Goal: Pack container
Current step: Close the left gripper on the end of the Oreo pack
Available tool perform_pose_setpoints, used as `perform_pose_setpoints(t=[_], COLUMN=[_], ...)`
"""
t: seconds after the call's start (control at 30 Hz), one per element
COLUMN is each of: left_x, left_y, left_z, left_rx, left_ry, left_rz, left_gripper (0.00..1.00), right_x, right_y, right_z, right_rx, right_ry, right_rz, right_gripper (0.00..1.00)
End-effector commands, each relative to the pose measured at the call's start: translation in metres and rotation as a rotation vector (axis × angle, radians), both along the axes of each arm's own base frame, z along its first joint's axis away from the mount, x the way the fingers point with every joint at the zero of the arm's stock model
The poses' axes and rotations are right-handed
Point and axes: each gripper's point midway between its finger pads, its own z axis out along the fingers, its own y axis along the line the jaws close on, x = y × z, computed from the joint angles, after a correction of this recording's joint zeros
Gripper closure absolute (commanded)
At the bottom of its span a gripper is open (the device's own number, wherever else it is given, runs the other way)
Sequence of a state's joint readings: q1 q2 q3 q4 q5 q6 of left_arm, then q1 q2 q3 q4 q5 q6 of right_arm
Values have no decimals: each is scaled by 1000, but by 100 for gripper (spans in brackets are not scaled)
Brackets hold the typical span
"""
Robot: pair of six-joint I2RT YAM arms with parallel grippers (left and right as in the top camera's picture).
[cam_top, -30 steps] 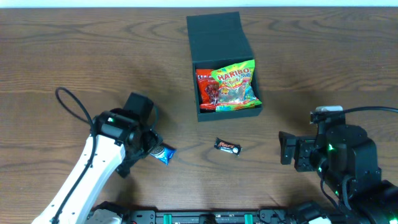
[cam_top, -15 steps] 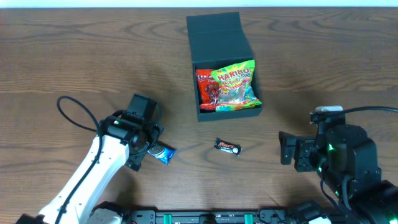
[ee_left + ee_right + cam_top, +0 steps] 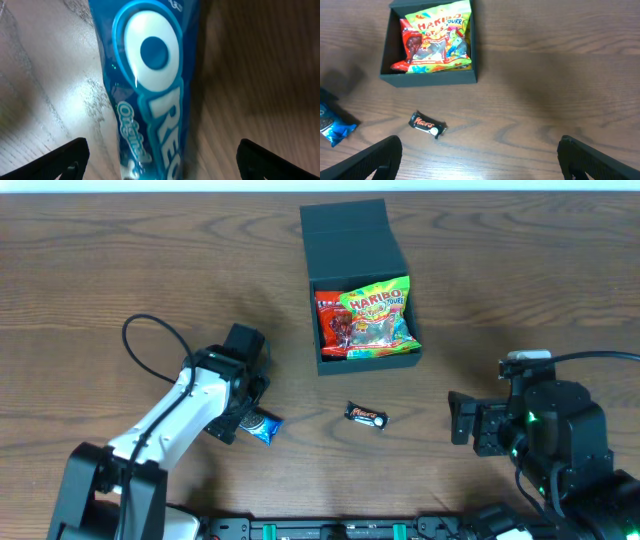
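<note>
— Where is the container (image 3: 368, 361)?
— Far middle of the tabletop (image 3: 520, 270), lid open, a Haribo bag (image 3: 378, 315) inside.
— And the pincers?
— Left pincer (image 3: 160, 159) is spread wide around the Oreo packet (image 3: 150, 75), not pinching it. Right pincer (image 3: 480, 157) is spread wide, empty.

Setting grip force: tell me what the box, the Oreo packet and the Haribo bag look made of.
Container: dark teal, matte, flat stiff walls and folded lid, likely rigid cardboard. Oreo packet: glossy blue printed film with light streaks, probably plastic wrap. Haribo bag: shiny, crinkled printed film, seemingly thin plastic.
</note>
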State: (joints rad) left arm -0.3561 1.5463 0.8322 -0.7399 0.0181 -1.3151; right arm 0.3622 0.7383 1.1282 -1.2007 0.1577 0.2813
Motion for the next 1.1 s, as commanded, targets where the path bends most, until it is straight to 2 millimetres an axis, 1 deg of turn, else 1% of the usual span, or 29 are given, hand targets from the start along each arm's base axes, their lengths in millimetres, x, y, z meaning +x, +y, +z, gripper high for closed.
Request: perform_pose_setpoints(t=[0.0, 0.17, 0.4, 0.53, 0.7, 0.93, 0.97, 1.0, 1.03, 1.07], left_x=[-1, 1, 5, 4, 1, 0, 0, 0, 0, 0], left_y=[6, 6, 14, 14, 19, 18, 18, 19, 19, 18], left_z=[-8, -10, -9, -10, -13, -14, -14, -14, -14, -14], left_rx=[37, 37, 86, 87, 111, 110, 110, 110, 110, 110], left_ry=[14, 12, -5, 2, 12, 16, 16, 17, 18, 19], left_rz=[-27, -33, -51, -50, -51, -51, -50, -50, -50, -50], left_gripper=[5, 5, 4, 0, 0, 0, 9, 14, 22, 27], right_x=[0, 0, 0, 0, 0, 0, 0, 0, 0, 0], right_y=[-1, -1, -1, -1, -1, -1, -1, -1, -1, -1], right_z=[1, 1, 1, 1, 1, 1, 1, 1, 1, 1], right_rx=[1, 1, 1, 1, 1, 1, 1, 1, 1, 1], right_ry=[-4, -4, -4, -4, -4, -4, -4, -4, -4, -4], right_rz=[-11, -11, -11, -10, -11, -11, -11, -11, -11, -11], right_gripper=[1, 1, 1, 1, 1, 1, 1, 1, 1, 1])
